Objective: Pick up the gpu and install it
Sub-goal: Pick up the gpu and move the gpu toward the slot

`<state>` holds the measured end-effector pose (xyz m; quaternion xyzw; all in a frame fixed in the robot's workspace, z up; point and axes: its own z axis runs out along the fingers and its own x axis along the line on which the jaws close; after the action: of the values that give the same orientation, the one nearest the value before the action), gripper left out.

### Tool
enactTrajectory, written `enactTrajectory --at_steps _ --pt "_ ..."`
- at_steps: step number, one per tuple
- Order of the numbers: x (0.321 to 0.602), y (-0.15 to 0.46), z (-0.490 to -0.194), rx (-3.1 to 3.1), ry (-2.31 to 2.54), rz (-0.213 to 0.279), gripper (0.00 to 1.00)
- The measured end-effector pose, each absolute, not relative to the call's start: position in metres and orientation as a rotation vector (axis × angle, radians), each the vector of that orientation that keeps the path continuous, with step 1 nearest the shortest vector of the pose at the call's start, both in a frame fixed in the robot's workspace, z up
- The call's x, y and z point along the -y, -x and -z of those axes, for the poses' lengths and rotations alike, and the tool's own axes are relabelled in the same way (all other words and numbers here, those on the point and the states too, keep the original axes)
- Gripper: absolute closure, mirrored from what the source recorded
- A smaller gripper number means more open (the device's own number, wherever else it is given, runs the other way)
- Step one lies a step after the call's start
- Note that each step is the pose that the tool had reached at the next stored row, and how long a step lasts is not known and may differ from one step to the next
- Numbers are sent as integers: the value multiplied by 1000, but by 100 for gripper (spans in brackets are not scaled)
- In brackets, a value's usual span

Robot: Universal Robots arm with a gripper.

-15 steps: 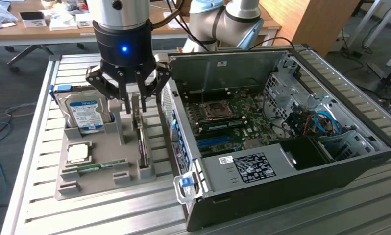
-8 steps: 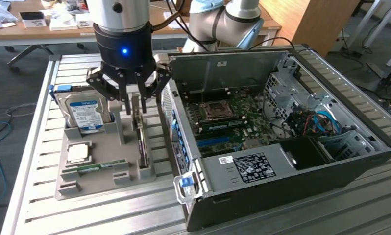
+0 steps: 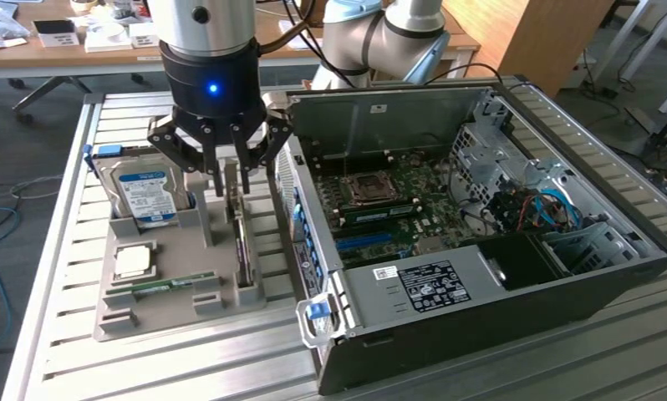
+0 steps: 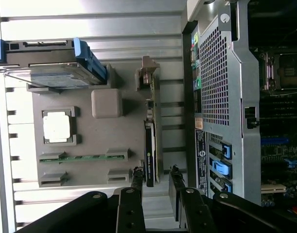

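The gpu (image 3: 240, 244) is a thin dark card standing on its edge in a slot of the grey holder tray (image 3: 160, 322), just beside the open computer case (image 3: 467, 217). In the wrist view the gpu (image 4: 150, 141) appears edge-on, with its silvery bracket at the far end. My gripper (image 3: 231, 190) hangs straight above the card, open. Its two fingertips (image 4: 137, 178) straddle the card's near end in the wrist view, with a gap visible on one side, and the gripper (image 4: 155, 177) holds nothing.
The tray also carries a silver hard drive (image 3: 144, 194) standing upright, a square processor (image 3: 133, 261) and a green memory stick (image 3: 160, 286). The case lies open on its side on the slatted metal table (image 3: 55, 251), motherboard (image 3: 389, 205) exposed.
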<state>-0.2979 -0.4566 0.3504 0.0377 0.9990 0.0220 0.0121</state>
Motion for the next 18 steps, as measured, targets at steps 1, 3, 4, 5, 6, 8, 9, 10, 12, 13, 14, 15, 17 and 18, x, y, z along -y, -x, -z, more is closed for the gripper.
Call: enactTrajectory --at_steps 1,3,4,5,6,8,9,10,12,13,14,15,17,18 --pt "457 298 -350 -3114 -118 -69 64" --pt "457 298 -350 -3114 -118 -69 64" --pt "457 298 -350 -3114 -118 -69 64" --pt "457 298 -350 -3114 -118 -69 64" --pt "457 298 -350 -3114 -118 -69 64" --pt "457 298 -350 -3114 -118 -69 64" --pt "457 298 -350 -3114 -118 -69 64" --pt "457 298 -350 -3114 -118 -69 64" --pt "457 298 -350 -3114 -118 -69 64" --pt "457 298 -350 -3114 -118 -69 64" --pt "457 298 -350 -3114 -118 -69 64" --pt "457 298 -349 -3114 -118 -69 64" --pt "457 298 -347 -3114 -118 -69 64" --pt "457 298 -346 -3114 -118 -69 64"
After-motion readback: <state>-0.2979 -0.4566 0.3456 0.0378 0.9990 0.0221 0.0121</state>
